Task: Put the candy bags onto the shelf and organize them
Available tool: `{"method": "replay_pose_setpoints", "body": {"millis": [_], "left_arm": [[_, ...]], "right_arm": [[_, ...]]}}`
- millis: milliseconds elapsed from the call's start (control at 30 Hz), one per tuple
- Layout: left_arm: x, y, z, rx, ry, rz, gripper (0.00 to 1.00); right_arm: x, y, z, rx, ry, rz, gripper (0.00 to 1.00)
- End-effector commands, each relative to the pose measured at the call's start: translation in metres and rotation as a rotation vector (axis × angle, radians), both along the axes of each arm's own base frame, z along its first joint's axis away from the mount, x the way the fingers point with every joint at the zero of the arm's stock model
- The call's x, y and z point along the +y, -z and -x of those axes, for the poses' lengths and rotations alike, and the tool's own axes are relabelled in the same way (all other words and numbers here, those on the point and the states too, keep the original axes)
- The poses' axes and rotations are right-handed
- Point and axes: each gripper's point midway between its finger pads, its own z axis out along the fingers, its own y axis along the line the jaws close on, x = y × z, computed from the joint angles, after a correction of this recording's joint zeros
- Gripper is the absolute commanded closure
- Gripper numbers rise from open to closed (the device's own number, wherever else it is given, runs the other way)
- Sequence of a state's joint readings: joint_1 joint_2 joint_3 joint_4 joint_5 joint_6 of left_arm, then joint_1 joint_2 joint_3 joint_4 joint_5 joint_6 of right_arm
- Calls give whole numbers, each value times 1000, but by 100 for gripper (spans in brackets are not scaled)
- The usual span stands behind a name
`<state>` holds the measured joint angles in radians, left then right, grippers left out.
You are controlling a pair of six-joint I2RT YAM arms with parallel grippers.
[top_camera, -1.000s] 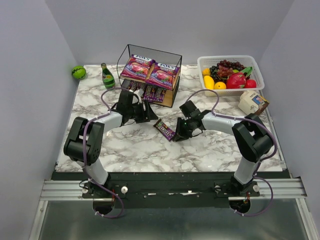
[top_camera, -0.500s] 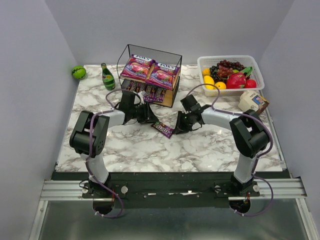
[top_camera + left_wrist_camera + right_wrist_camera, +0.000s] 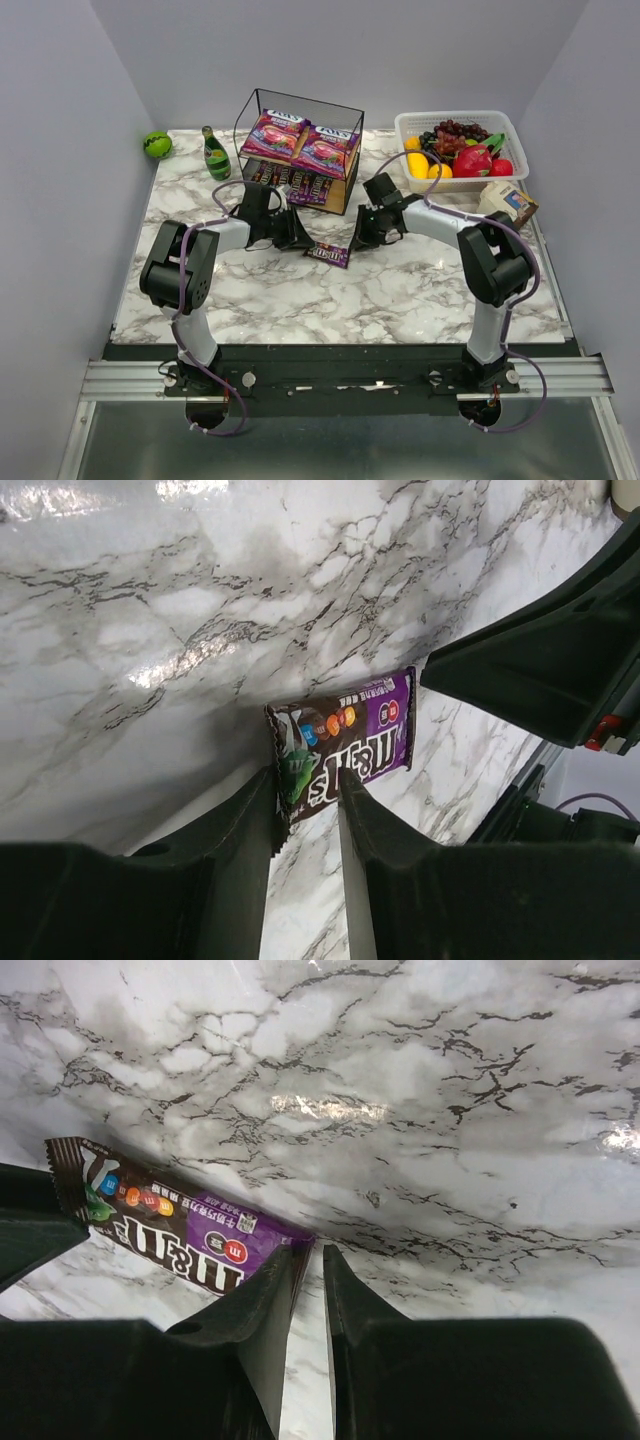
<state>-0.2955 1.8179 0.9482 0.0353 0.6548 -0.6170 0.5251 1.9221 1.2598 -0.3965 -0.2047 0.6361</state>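
The M&M's packet (image 3: 329, 255) lies on the bench (image 3: 400, 290) between the left end effector (image 3: 303, 243) and the right end effector (image 3: 356, 243), apparently one end in each. The shelf (image 3: 347, 195) stands just behind both.

M&M's packets (image 3: 298, 184) on shelf (image 3: 349, 192) lower tier half hidden.

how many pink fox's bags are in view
2: side by side on the top board of the shelf, left bag and right bag. The lower tier is partly hidden.

A white-and-grey marbled surface (image 3: 290, 300) is shown. Set on it are a black wire-frame shelf with wooden boards (image 3: 345, 190), a white plastic fruit basket (image 3: 470, 183), a green bottle (image 3: 215, 155), a green ball (image 3: 156, 144) and a beige carton (image 3: 505, 205).
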Motion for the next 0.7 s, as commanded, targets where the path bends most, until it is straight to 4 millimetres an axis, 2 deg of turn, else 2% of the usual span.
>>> {"method": "replay_pose_setpoints", "body": {"millis": [0,133,233,333,500,667], "left_arm": [[5,-4,2,-7,-4,-18,64],[14,-3,6,4,-38,-56,64],[22,-2,5,-11,-68,-93,55],[26,-2,2,-12,-84,-94,51],[23,-5,-3,-6,-75,-57,51],[16,-3,-2,19,-42,-19,58]], "right_arm": [[-4,-21,-1,-48,-1,8,73],[-5,-29,3,-57,-7,-7,73],[-2,-30,4,-61,-19,-21,73],[3,-29,4,-68,-36,-50,73],[17,-29,11,-46,-65,-123,73],[25,-25,18,-17,-74,-165,73]]}}
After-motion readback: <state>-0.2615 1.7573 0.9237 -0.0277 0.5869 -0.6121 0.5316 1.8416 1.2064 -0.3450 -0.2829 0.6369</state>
